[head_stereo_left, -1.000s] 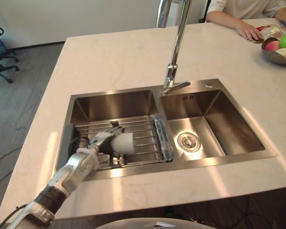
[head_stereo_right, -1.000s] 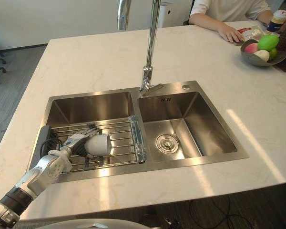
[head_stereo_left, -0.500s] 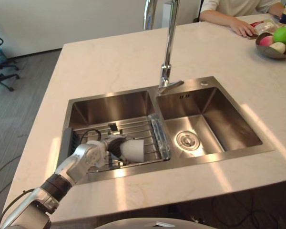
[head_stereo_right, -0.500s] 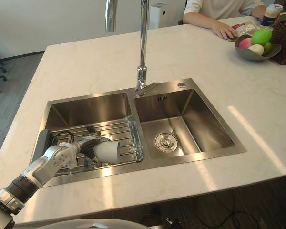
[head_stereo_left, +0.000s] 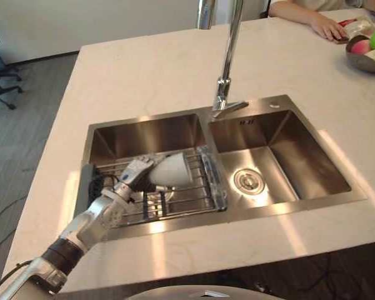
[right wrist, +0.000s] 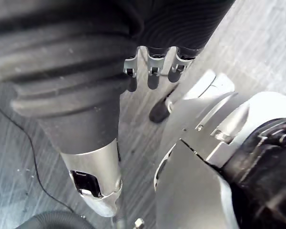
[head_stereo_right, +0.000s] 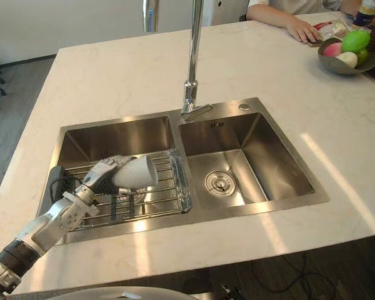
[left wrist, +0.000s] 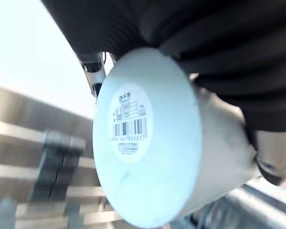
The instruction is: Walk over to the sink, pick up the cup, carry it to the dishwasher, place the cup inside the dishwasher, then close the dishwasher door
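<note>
A white cup (head_stereo_left: 173, 170) lies on its side in my left hand (head_stereo_left: 132, 177), a little above the wire rack (head_stereo_left: 178, 199) in the sink's left basin (head_stereo_left: 144, 134). The hand's fingers curl over the cup's side, and its mouth points toward the right basin. In the left wrist view the cup's base with a barcode label (left wrist: 133, 119) faces the camera, under the hand's dark cover (left wrist: 205, 38). My right hand (right wrist: 153, 63) hangs low over grey floor with its fingers straight and nothing in them.
A tall steel faucet (head_stereo_left: 229, 62) rises behind the divider. The right basin (head_stereo_left: 300, 162) has a round drain (head_stereo_left: 248, 180). A clear tray (head_stereo_left: 214, 180) lies along the rack's right edge. A fruit bowl (head_stereo_left: 367, 55) and a person's hand (head_stereo_left: 324, 26) are at the counter's far right.
My left hand's fingers have curled round the cup and lifted it off the rack, toward the back of the basin. The camera has shifted slightly.
</note>
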You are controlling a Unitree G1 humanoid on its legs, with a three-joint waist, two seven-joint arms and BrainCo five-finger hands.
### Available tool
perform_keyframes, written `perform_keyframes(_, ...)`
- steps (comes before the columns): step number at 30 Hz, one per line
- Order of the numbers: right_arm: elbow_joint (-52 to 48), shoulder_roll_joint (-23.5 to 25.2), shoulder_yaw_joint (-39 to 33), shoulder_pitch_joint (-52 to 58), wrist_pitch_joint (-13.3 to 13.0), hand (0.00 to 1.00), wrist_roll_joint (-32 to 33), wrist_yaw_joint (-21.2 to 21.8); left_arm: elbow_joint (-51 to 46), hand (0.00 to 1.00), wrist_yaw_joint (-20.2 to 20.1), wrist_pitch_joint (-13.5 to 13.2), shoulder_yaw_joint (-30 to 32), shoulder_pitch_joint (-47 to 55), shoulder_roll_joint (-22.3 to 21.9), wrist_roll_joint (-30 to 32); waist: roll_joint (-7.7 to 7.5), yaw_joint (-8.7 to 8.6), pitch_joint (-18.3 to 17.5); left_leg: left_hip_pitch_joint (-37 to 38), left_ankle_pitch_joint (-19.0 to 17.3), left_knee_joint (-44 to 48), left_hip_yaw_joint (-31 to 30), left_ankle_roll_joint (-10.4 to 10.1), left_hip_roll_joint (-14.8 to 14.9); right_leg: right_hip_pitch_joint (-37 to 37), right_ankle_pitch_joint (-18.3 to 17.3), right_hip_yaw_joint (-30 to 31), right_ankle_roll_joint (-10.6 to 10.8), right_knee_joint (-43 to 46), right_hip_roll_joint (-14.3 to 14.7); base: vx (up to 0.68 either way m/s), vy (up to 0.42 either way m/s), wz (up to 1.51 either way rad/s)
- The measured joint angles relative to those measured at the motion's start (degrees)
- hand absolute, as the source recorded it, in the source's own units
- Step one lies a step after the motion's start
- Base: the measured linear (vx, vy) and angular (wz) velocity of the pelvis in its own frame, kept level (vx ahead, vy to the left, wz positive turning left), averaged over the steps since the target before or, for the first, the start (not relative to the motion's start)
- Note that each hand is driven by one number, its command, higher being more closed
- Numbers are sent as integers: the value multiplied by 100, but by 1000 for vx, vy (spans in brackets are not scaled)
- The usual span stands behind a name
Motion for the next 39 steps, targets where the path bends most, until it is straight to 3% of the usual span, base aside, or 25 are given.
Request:
perform_keyframes(3,-3,1,0,-50,-49,0,2,19,-347,100,571,-149,307,-1,0,84,-4,122,1,-21,1,32,-72,11,-30,32,0,-54,0,-3,-39,-46,-1,11)
perform_keyframes(10,-5,24,3,-82,-49,0,-2,18,-1162,100,1038,-251,1244,1,-103,-313,-19,256,-4,-105,88,6,-300,31,-57,87,0,-287,0,-34,-83,-44,-7,17)
perform_keyframes(14,-4,60,-8,-83,-51,0,-125,16,-1612,100,1024,-240,1833,1,-280,-1162,-61,313,-29,-129,121,6,-456,39,-70,165,0,-465,-1,-26,-105,-17,-3,18)
perform_keyframes(19,-4,183,-245,-52,-134,0,-513,25,-1753,100,785,-152,2702,140,-887,-2762,-187,437,-85,-136,178,9,-662,94,-166,297,1,-674,-1,-37,-204,-40,9,20)
perform_keyframes(21,-14,249,-248,-52,-160,0,-584,23,-1752,100,744,-45,3008,346,-1128,-3011,-238,472,-97,-139,199,14,-763,112,-196,365,-1,-782,-2,-38,-237,-54,7,28)
perform_keyframes(27,-6,444,-389,64,-105,0,-802,-38,-1774,100,556,120,3737,957,-2016,-3766,-440,789,-218,-389,339,28,-1134,162,-329,457,-5,-1099,23,5,-365,-60,7,35)
perform_keyframes(31,-25,474,-389,126,-28,0,-802,-217,-1843,100,452,157,4088,1301,-2271,-4044,-480,903,-244,-404,366,13,-1369,194,-412,540,-175,-1297,87,190,-482,-56,12,36)
perform_keyframes(34,-61,497,-382,192,108,0,-805,-315,-2183,100,366,147,4415,1494,-2376,-4115,-536,944,-267,-497,390,-6,-1583,195,-476,354,-528,-1441,97,759,-643,-48,15,44)
perform_keyframes(38,-229,523,-340,306,268,0,-820,-477,-2249,100,279,28,4874,1588,-2377,-4190,-625,995,-300,-590,699,-402,-1834,205,-523,182,-748,-1435,80,963,-665,-28,-18,45)
perform_keyframes(39,-227,515,-342,317,296,0,-959,-478,-2248,100,267,3,5000,1626,-2378,-4194,-649,1077,-308,-596,820,-559,-1867,199,-526,161,-749,-1457,76,944,-662,9,-11,29)
